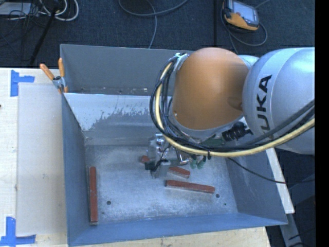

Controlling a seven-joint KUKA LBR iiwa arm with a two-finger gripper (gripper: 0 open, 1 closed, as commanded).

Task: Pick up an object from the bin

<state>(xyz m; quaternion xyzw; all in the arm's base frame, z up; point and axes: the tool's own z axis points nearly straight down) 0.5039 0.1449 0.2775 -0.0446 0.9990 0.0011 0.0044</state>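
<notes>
Our hand [154, 162] sits low in the bin [113, 68], over the middle of a brown stick [180, 172]; we can't tell if it's apart or together.

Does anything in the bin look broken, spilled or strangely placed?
Nothing stands out. Three reddish-brown sticks lie flat in the bin: a long stick by the left wall, a second stick and a third partly hidden under the end effector.

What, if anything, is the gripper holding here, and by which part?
It cannot be told. The gripper is low over the bin floor, over the middle of a reddish-brown stick; no hold shows.
</notes>
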